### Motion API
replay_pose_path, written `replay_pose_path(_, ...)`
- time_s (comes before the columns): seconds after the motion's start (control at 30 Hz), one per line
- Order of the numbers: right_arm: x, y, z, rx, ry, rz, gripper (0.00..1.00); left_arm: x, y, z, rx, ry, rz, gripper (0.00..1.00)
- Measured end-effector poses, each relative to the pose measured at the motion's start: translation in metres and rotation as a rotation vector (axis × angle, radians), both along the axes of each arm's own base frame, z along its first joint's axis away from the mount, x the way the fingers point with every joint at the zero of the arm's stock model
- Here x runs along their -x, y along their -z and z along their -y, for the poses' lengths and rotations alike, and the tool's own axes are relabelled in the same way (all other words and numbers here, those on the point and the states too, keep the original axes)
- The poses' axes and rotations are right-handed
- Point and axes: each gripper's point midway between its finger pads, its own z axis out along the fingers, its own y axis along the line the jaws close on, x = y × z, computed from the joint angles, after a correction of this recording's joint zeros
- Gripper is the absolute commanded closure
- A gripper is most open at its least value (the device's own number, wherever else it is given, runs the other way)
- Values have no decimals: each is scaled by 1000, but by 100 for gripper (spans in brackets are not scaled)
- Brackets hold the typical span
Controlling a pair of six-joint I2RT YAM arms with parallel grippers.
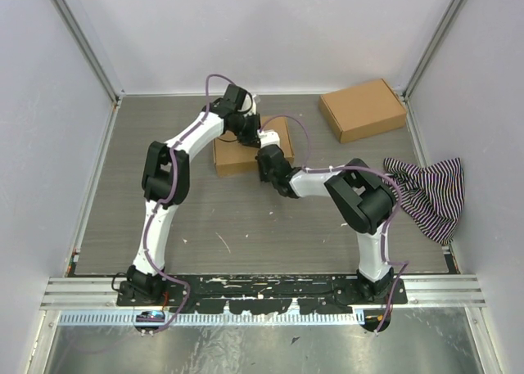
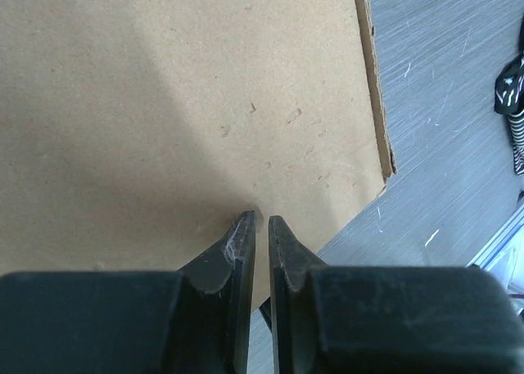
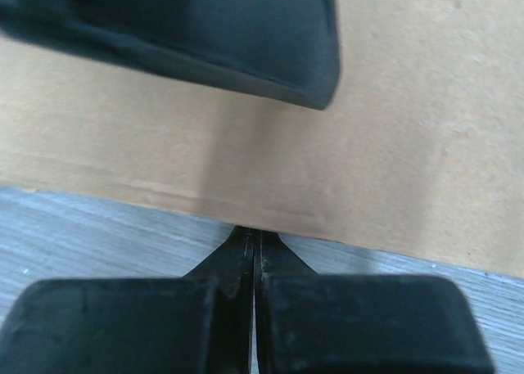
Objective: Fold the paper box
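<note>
Brown cardboard, plain and unprinted on every face that shows, makes up the paper box (image 1: 235, 157). It lies near the middle of a grey wood-grain table (image 1: 246, 218) and appears folded into a low, closed rectangle. Both robot arms reach in over it.

The left gripper (image 2: 262, 220) points down at the box's top face, close to one corner. Its fingers stand a narrow slit apart with nothing between them. The tips are at the cardboard surface, but whether they touch it cannot be told.

The right gripper (image 3: 255, 235) sits at the box's near side. Its fingers are pressed fully together, and their tips meet the box's lower edge where it rests on the table.

A second brown carton (image 1: 363, 110), also plain, lies beyond the box to its right, well apart. A black-and-white striped cloth (image 1: 430, 196) is crumpled farther right of the box, by the side wall.
</note>
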Motion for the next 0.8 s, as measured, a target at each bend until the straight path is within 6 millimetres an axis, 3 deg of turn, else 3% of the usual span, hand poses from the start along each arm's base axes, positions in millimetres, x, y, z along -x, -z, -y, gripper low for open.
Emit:
replay_pose_path(0.13, 15, -12, -11, -23, -74, -6, 99, 6, 0, 3, -8, 18, -7, 80)
replay_pose_path(0.3, 32, -64, -37, -130, -208, 50, 99, 23, 0, 10, -15, 49, -49, 80)
replay_pose_path(0.37, 35, -76, -48, -160, -247, 75, 99, 28, 1, 12, -13, 60, -66, 80)
replay_pose_path(0.63, 63, -65, -81, -160, -373, 49, 99, 38, -4, 9, -11, 63, -92, 60)
replay_pose_path(0.8, 79, -67, -96, -164, -416, 52, 99, 43, -10, -5, -48, 30, -104, 55)
